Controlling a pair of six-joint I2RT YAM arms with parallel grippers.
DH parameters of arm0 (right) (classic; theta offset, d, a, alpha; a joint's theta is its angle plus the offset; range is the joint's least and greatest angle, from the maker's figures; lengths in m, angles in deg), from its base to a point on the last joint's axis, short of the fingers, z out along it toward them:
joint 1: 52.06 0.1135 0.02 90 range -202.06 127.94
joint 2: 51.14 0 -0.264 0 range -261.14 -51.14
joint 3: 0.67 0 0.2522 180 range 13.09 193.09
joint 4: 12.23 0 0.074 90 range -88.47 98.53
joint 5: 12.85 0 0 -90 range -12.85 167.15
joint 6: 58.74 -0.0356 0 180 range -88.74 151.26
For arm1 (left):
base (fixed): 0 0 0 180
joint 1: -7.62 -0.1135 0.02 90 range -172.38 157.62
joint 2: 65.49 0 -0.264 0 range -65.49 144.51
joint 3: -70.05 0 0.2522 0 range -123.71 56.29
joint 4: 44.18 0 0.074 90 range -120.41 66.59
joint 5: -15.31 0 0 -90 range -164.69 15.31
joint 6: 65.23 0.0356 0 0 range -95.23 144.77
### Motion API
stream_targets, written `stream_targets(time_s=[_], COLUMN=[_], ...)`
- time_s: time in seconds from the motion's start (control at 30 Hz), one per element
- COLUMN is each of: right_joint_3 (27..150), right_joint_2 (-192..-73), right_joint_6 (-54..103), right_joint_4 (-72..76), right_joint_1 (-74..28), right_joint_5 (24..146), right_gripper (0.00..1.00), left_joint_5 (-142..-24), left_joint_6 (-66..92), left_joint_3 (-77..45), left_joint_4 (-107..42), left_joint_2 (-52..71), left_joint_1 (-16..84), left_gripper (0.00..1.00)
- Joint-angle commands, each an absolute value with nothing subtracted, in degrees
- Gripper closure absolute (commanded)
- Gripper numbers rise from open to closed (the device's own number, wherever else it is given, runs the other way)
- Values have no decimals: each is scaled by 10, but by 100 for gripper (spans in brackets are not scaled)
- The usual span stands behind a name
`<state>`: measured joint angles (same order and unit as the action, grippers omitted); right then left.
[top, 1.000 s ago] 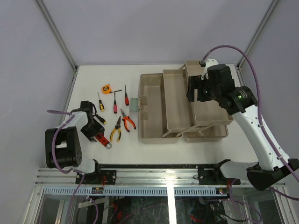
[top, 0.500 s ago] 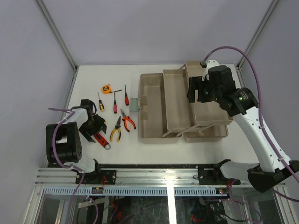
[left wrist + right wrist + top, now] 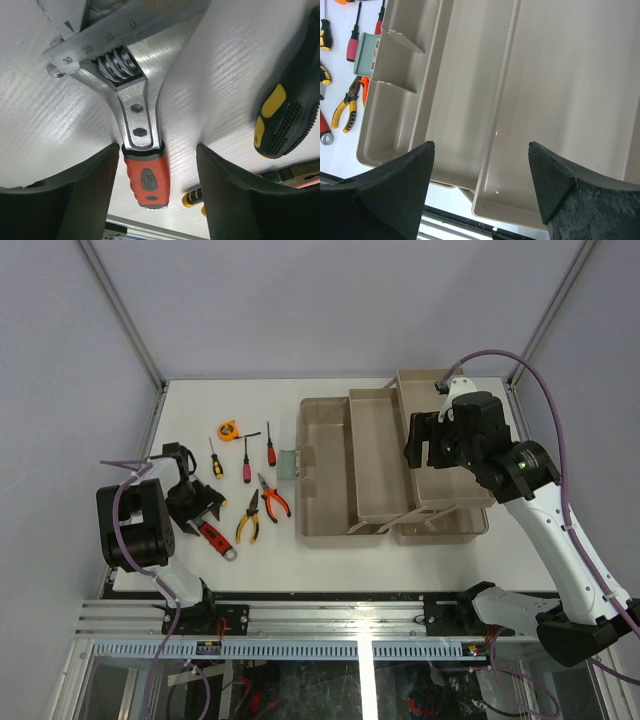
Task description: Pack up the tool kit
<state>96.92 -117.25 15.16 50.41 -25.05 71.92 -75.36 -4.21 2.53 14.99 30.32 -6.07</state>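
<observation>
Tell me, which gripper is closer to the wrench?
Left. The left gripper stands open astride the wrench's red handle, a finger on each side without touching. The right gripper hovers open over the open toolbox, well away from it.

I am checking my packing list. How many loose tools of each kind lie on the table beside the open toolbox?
Screwdrivers: 4
Pliers: 2
Wrench: 1
Tape measure: 1
Total: 8
</observation>
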Motion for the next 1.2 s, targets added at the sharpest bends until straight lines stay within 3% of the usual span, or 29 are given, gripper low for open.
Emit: stream_targets(time_s=[0.0, 0.07, 0.17, 0.23, 0.37, 0.57, 0.9, 1.0, 1.07, 1.17], right_joint_3=[972, 977, 983, 986, 988, 987, 988, 989, 991, 993], right_joint_2=[-1159, -1162, -1166, -1170, -1175, -1182, -1184, -1184, -1185, -1187], right_joint_6=[155, 159, 164, 166, 169, 170, 166, 163, 163, 162], right_joint_4=[484, 487, 487, 487, 486, 482, 478, 478, 478, 478], right_joint_1=[-247, -246, -247, -247, -248, -248, -250, -251, -250, -250], right_joint_5=[704, 702, 705, 705, 708, 714, 714, 714, 714, 713], right_gripper=[17, 17, 17, 17, 17, 17, 17, 17, 17, 17], left_joint_5=[-693, -693, -694, -695, -686, -681, -688, -693, -698, -710], left_joint_6=[-7, -4, 4, 9, 7, 12, 17, 13, 8, 5], left_joint_3=[41, 44, 48, 51, 53, 37, 3, 1, 5, 17], left_joint_4=[112, 106, 97, 91, 82, 82, 74, 74, 73, 69], left_joint_2=[337, 342, 350, 355, 357, 366, 397, 402, 402, 399], left_joint_1=[-76, -80, -82, -84, -89, -98, -103, -104, -104, -105], left_gripper=[41, 47, 63, 65, 63, 42, 41, 46, 57, 97])
